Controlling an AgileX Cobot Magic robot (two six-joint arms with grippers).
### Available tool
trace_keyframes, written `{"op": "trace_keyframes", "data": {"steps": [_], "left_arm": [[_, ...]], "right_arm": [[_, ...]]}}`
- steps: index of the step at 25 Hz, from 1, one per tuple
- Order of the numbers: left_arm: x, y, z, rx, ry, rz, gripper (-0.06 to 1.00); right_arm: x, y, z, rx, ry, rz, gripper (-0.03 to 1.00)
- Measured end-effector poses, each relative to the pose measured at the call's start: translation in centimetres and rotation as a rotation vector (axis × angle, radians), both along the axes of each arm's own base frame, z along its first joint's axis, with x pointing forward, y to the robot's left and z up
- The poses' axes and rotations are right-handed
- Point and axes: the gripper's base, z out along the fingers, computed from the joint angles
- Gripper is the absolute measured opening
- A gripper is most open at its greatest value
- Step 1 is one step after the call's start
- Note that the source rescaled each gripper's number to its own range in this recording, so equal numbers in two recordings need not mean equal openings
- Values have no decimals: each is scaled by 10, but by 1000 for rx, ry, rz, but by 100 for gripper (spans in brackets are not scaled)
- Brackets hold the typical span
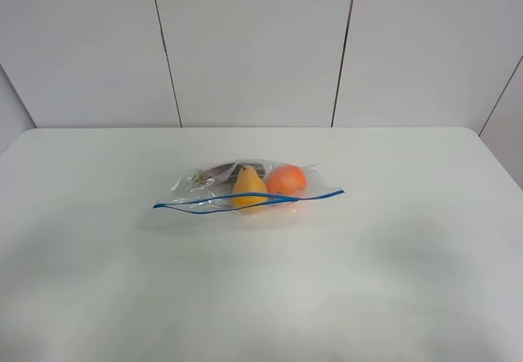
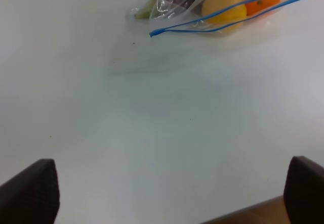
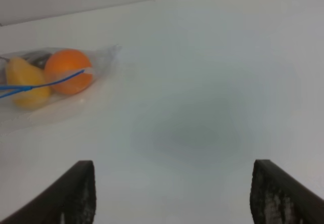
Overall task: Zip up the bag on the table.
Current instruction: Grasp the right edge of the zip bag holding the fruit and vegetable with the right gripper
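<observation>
One bag [image 1: 214, 190] lies left-to-right on the counter [image 1: 392, 280], zip strip [image 1: 204, 203] frontward. Inside: one pear [image 1: 248, 185], one orange [image 1: 287, 180]. Left gripper [image 2: 167, 193] and right gripper [image 3: 177, 193] gape wide, empty.

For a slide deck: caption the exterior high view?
Zip bag with pear and orange lies open on the white table.

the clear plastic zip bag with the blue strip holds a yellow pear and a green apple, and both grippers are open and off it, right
No: the round fruit beside the yellow pear in the clear plastic zip bag is an orange, not a green apple; the exterior high view shows it. The left gripper and right gripper are open and off the bag.
</observation>
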Motion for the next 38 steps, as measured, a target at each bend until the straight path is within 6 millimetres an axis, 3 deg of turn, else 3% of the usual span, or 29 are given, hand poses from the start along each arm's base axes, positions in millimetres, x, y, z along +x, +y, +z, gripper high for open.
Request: {"op": "trace_keyframes", "data": {"steps": [38], "left_arm": [[0,0,0,0,0,0,100]], "right_arm": [[0,0,0,0,0,0,100]]}}
